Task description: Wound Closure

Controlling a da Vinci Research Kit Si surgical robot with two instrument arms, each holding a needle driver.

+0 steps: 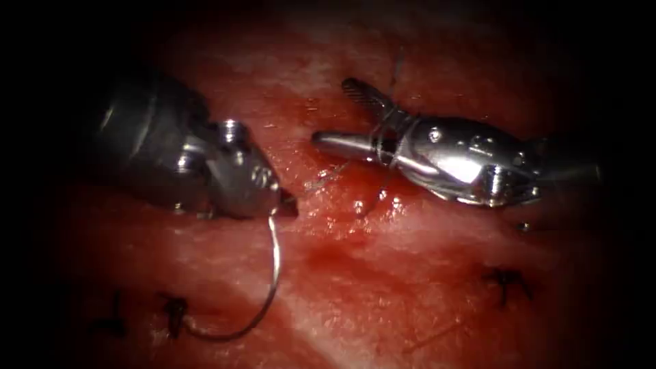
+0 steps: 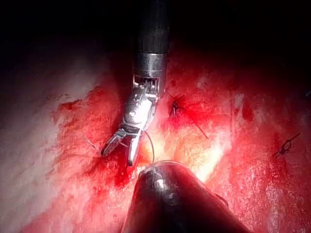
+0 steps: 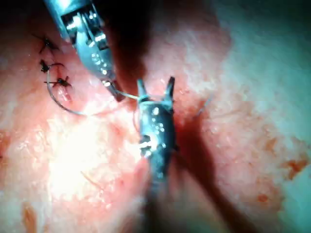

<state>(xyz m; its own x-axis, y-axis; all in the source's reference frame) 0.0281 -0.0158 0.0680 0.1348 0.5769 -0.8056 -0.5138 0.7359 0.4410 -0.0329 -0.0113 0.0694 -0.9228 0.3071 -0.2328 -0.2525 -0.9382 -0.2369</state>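
Here my left gripper (image 1: 287,203) clamps the needle (image 1: 270,287) near one end, its curve hanging free below above the tissue (image 1: 383,301), while my right gripper (image 1: 342,113) gapes empty with thread (image 1: 391,140) wound around it, seemingly mid-knot, needing a thread grasp.

Endoscope looks down from above and in front, close on the tissue (image 1: 355,301). Both wrist views face along their shafts, sharing the cut (image 1: 342,205).
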